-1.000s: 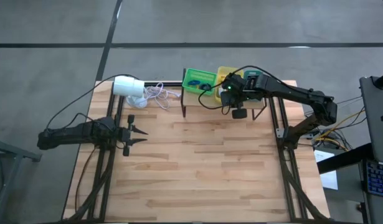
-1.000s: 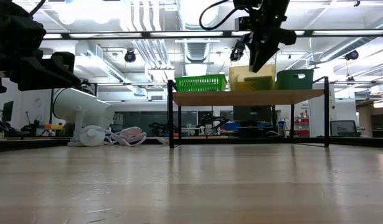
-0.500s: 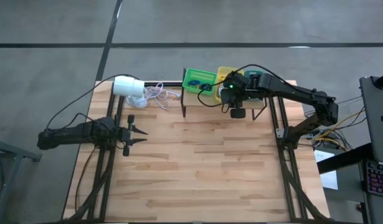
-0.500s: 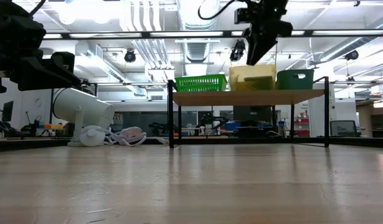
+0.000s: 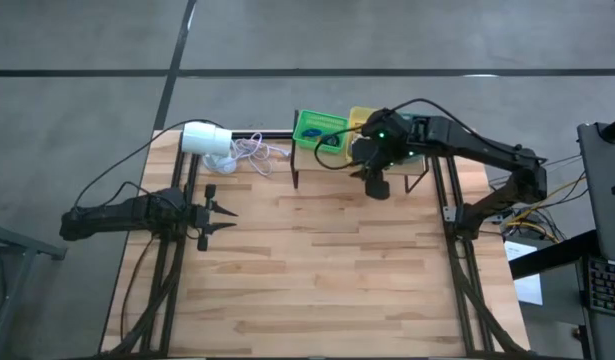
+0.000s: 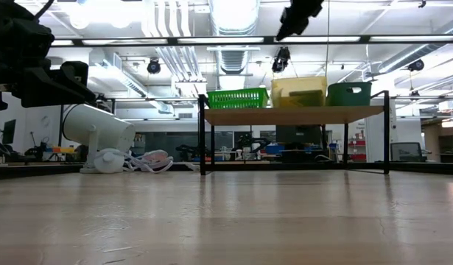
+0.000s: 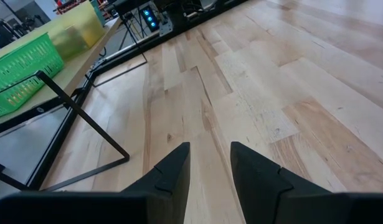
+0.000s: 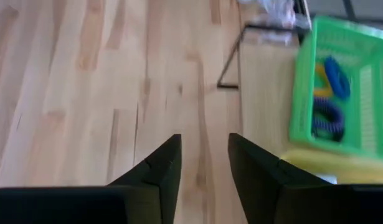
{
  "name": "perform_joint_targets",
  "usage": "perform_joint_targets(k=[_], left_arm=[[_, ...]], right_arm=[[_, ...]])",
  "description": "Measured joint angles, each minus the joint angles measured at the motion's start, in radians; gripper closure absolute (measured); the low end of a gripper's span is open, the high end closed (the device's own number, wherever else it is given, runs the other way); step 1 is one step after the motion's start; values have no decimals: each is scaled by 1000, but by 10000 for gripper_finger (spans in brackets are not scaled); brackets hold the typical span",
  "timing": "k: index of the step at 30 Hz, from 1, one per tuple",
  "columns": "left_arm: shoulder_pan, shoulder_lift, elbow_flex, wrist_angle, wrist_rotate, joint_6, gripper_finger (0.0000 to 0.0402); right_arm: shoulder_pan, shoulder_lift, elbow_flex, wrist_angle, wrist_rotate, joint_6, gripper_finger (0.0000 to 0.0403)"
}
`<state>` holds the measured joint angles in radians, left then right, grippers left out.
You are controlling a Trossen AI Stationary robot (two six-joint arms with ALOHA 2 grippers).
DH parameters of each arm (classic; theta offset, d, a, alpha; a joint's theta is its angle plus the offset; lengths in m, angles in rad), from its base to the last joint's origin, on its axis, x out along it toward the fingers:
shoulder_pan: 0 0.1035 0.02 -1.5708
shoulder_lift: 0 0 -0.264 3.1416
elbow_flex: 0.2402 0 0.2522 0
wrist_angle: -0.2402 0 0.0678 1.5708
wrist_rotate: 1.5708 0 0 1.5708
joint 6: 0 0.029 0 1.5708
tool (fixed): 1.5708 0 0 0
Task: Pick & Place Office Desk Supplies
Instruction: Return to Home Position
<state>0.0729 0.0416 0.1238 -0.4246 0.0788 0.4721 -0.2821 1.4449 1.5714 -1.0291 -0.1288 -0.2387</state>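
Overhead, the right gripper (image 5: 377, 187) hung empty, fingers apart, the shelved green bin (image 5: 300, 125) around its ten-thirty; the left gripper (image 5: 217, 216), likewise parted, sat well off at nine.

Coloured rubber-band loops (image 8: 335, 73) are seen gathered inside a green mesh basket (image 8: 301, 93), lying flat on its floor. A blue loop (image 8: 338, 79) is shown near one wall, with a darker blue-purple loop (image 8: 328, 116) just beside it. A yellow piece (image 8: 321, 79) touches the blue loop; its kind cannot be told. The basket is set at the left end of a low shelf (image 6: 292, 115) along the table's far edge. What is held in the yellow bin (image 6: 298, 90) and the dark green bin (image 6: 349, 93) next to it cannot be made out.
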Motion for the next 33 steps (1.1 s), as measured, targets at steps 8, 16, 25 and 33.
perform_joint_targets(k=[8, 16, 25, 33], left_arm=[[0, 0, 0, 0, 0, 0, 284], [0, 0, 0, 0, 0, 0, 284], [0, 1, 0, 0, 0, -1, 284], [0, 1, 0, 0, 0, -1, 284]], right_arm=[[67, 32, -24, 258, 0, 4, 327], [213, 65, -143, 695, 130, -18, 391], [264, 69, -510, 1320, 216, -18, 394], [257, 17, -855, 1675, 272, -14, 394]])
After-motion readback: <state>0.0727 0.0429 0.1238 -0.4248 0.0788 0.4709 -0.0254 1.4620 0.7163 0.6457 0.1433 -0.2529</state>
